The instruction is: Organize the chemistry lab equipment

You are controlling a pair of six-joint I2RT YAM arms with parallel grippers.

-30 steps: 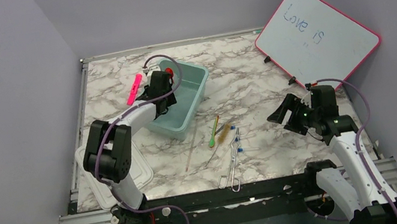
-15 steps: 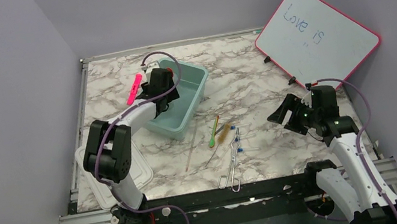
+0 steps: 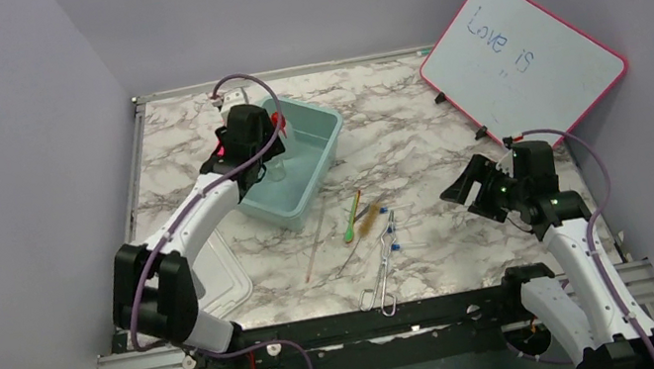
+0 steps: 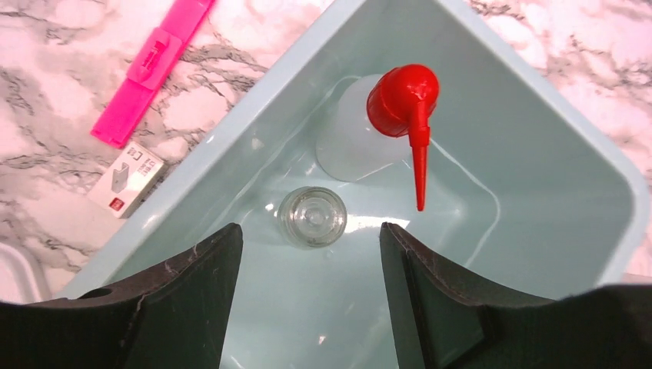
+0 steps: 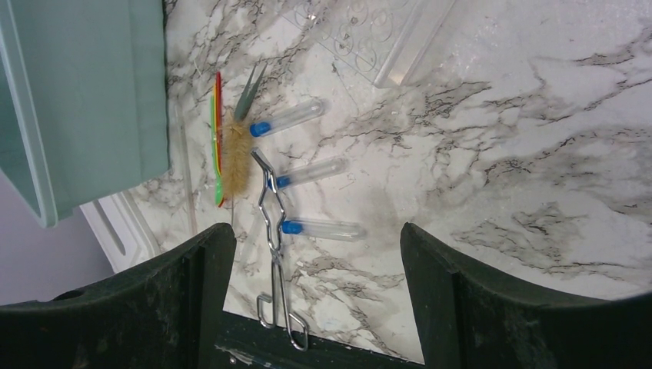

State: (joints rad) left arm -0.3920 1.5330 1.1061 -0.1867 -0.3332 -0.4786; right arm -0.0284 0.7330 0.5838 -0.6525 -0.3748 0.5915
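Left gripper (image 4: 308,231) is lifting from the bin (image 4: 530,131), parted and empty, jar (image 4: 312,217) stowed inside; right gripper (image 5: 311,231) is waiting wide, empty.

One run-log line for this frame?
left gripper open over teal plastic bin | bin holds red-capped bottle, small clear glass vessel | right gripper open, empty

A pink-framed whiteboard (image 3: 523,61) with "Love is" written on it sits tilted at the far right corner of the marble table (image 3: 413,120). A pink plastic strip lies flat near a small white box (image 4: 127,178). A white plastic lid (image 3: 229,281) rests at the table's near left.
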